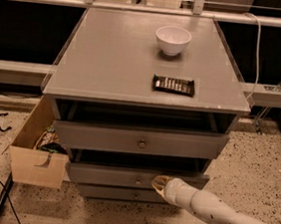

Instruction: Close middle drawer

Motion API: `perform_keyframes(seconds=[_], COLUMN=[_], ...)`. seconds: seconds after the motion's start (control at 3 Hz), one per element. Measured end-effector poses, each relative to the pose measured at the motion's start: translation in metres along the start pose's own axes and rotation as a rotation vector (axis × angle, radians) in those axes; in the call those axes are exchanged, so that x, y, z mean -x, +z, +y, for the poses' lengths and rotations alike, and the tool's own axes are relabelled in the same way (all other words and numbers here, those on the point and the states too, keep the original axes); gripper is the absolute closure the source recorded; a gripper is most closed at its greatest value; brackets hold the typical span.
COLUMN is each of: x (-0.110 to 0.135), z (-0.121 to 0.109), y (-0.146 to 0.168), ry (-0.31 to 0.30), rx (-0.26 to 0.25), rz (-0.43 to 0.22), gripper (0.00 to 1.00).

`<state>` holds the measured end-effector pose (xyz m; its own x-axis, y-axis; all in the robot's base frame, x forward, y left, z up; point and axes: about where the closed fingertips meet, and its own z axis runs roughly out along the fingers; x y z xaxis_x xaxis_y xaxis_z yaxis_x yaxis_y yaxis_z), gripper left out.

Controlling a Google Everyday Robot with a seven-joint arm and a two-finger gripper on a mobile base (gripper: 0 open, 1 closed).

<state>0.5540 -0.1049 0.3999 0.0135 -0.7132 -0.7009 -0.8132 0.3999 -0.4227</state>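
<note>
Gripper (159, 184) sits low in mid-frame, seemingly touching the middle drawer (104, 174) right of its knob (137, 180); its opening cannot be told.

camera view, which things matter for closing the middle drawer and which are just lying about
Job: middle drawer, pulled out; claw, at the drawer's front.
Lying about: white bowl, dark snack bar, tan box, top drawer.

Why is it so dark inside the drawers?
Camera view: light falls from above, so the cabinet top is bright; the middle drawer is dark inside, shaded by the top drawer; the bowl casts a soft shadow; the gripper, at the middle drawer's front, looks pale.
</note>
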Motion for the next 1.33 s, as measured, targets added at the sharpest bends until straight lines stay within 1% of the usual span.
perform_keyframes(seconds=[0.33,0.67,1.0,1.33], x=[0.002,0.0,-0.002,-0.002], z=[-0.013,-0.024,-0.027,-0.018], y=[0.008,0.017,0.022,0.011], ry=[-0.025,-0.03,-0.025,0.029], rx=[-0.053,-0.092,-0.104,-0.003], rz=[-0.022,-0.035,-0.038,-0.009], gripper=[1.0,1.0,1.0,1.0])
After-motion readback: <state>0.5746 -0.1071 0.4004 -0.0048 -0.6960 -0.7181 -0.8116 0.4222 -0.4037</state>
